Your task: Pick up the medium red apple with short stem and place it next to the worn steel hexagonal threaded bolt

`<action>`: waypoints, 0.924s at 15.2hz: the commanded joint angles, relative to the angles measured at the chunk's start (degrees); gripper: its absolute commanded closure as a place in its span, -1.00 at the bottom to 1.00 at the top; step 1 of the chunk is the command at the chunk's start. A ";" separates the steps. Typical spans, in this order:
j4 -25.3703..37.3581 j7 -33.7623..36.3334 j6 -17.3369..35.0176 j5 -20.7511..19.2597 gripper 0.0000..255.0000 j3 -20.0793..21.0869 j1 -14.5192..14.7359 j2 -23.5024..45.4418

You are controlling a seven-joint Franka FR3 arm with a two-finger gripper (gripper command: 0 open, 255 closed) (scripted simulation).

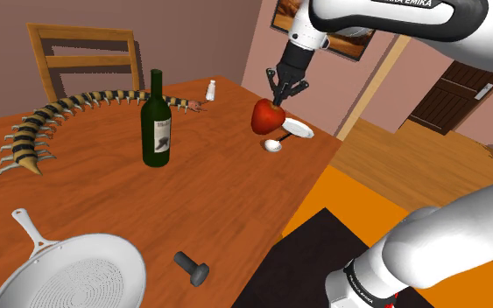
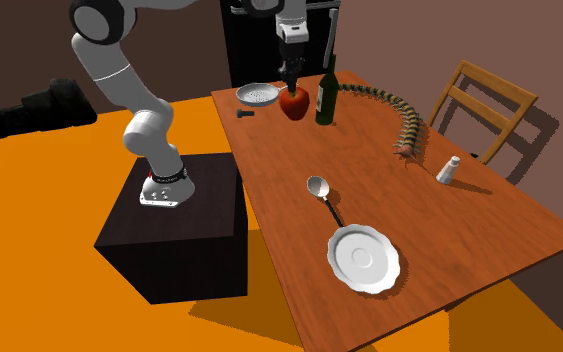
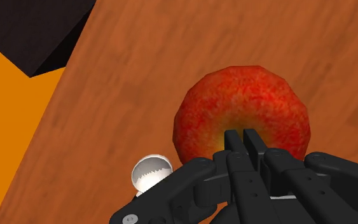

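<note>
Since the apple [image 1: 266, 117] hangs in the air under the gripper [image 1: 281, 94], with bare table [image 1: 104, 192] below it, the first half of the task looks done: the fruit is picked up. In the wrist view the 2 black fingers [image 3: 233, 143] stand close together, pinching into the yellowish hollow at the top of the red apple [image 3: 241, 114], so the gripper is clenched on the apple, seemingly at its stem.

What is left is the carry and the set-down. The bolt [image 1: 193, 268], dark grey with a thick head, lies near the table's front edge in the shoulder view, just beside the rim of the white pan [image 1: 69, 276]. There the apple sits well apart from it, up and to the right of the green bottle [image 1: 157, 122]. In the second exterior view the apple [image 2: 294, 102] appears much nearer the bolt [image 2: 246, 113], beside the bottle [image 2: 326, 90]. Because the fruit is raised, I cannot tell exactly how much table lies between them.

By my judgement about 1 half remains: move over the bolt's side, lower, release.
</note>
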 commanded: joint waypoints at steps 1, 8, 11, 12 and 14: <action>0.01 3.01 0.19 0.29 1.00 1.87 1.15 0.07; 4.54 13.12 0.11 0.23 1.00 8.18 4.87 4.21; 7.51 17.59 -0.10 -0.40 1.00 10.84 6.50 6.93; 8.64 19.11 -0.21 -0.71 1.00 11.72 7.06 7.97; 11.14 22.16 -0.51 -1.50 1.00 13.41 8.26 10.25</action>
